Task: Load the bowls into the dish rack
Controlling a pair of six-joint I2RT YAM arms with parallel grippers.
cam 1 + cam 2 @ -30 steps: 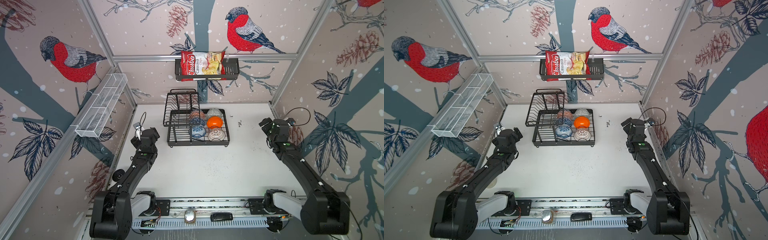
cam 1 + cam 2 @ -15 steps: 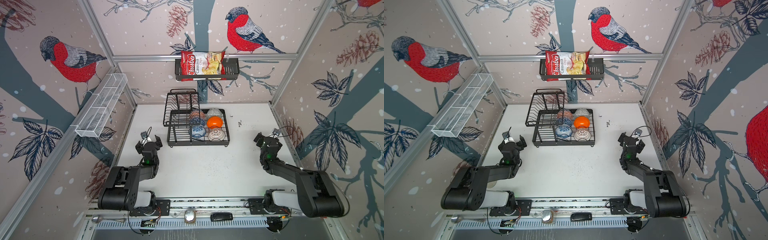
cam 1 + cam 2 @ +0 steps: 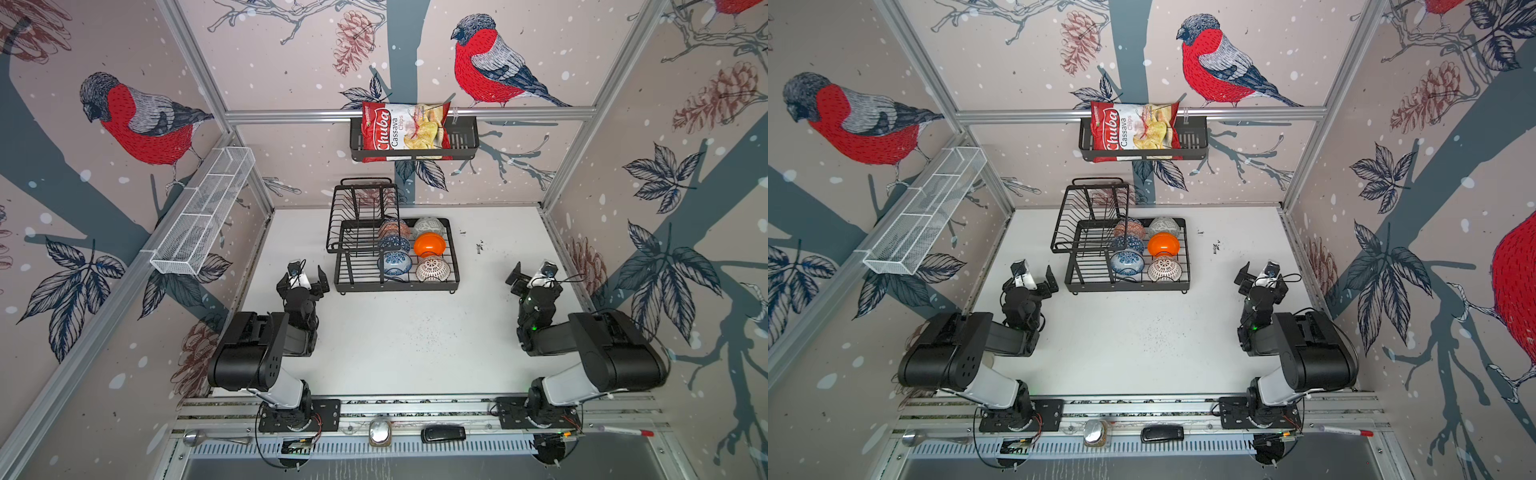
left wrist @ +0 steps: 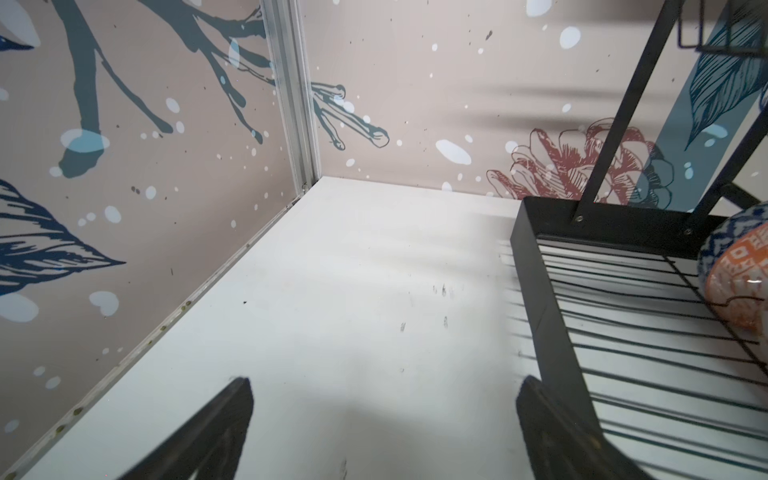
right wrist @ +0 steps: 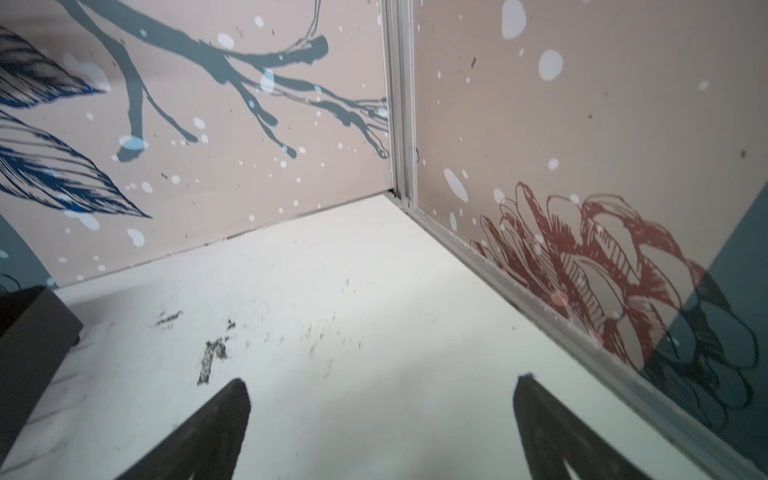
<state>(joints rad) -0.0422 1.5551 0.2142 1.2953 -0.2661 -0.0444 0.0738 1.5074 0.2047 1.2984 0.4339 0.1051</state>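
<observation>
Bowls are all sitting inside the dish rack [image 3: 397,287], filling the right part of its base tray in two rows of three. From back to front, the orange-white patterned bowl [image 3: 392,228], the blue triangle-patterned bowl [image 3: 395,245] and the blue-white floral bowl [image 3: 395,262] are lining up on the left. The grey-white patterned bowl [image 3: 428,227], the plain orange bowl [image 3: 429,245] and the white lattice bowl [image 3: 432,269] are making up the right row.

The rack's raised upper tier [image 3: 361,216] is standing over the tray's left half. In both top views its wire edge is crossing in front of the two rear bowls of the left row, partly hiding them.

The left gripper [image 3: 303,282] is sitting low just beside the rack's front-left corner, jaws spread wide and grasping nothing. The right gripper [image 3: 536,280] is sitting well apart from the rack, near the right wall, likewise spread wide and empty, with only the scuffed table [image 3: 415,340] showing between its fingers [image 5: 224,415].

On the back wall, a black slatted basket [image 3: 465,141] is holding a chips bag [image 3: 403,131], and a white mesh shelf [image 3: 203,216] is hanging on the left wall. Along the front rail, a spoon [image 3: 208,438], a black device [image 3: 442,434] and a red-capped marker [image 3: 623,431] are lying.
</observation>
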